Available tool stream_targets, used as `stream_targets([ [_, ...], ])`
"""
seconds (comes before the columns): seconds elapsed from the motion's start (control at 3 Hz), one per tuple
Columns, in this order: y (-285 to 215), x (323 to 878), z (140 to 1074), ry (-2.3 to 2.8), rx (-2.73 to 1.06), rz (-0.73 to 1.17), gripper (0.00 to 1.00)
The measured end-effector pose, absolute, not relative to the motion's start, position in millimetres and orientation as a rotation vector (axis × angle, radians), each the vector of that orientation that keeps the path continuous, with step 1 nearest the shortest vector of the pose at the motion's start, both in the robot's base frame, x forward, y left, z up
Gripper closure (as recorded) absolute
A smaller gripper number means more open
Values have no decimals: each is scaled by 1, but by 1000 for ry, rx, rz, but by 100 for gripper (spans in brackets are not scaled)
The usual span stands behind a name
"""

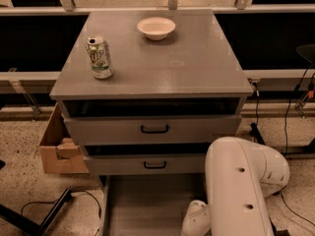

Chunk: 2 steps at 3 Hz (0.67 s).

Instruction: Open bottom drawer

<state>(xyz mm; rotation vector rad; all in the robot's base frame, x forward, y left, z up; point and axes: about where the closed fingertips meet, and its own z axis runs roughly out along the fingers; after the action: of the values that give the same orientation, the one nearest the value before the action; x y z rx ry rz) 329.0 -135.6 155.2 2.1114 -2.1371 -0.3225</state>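
The grey cabinet (152,63) stands in the middle of the camera view. Its two upper drawers (154,129) (155,164) have wide, low grey fronts with black bar handles and stand slightly ajar. The bottom drawer (147,203) is pulled far out toward the camera, showing its plain grey inside; its front and handle lie below the frame edge. My white arm (241,181) reaches down at the lower right, beside the open drawer. The gripper at its end is out of view below the frame.
A green-and-white soda can (99,57) and a white bowl (156,27) sit on the cabinet top. An open cardboard box (58,149) stands on the floor at the cabinet's left. Cables (47,203) and a black stand leg (29,222) lie at lower left; more cables hang at right (288,117).
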Motion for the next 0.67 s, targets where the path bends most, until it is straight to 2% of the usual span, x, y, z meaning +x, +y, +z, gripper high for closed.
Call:
stream_targets([
  [0.33,-156,333,214,-2146,2161,-239,0],
  [0.67,-178,304,272,-2114,2200,-212,0],
])
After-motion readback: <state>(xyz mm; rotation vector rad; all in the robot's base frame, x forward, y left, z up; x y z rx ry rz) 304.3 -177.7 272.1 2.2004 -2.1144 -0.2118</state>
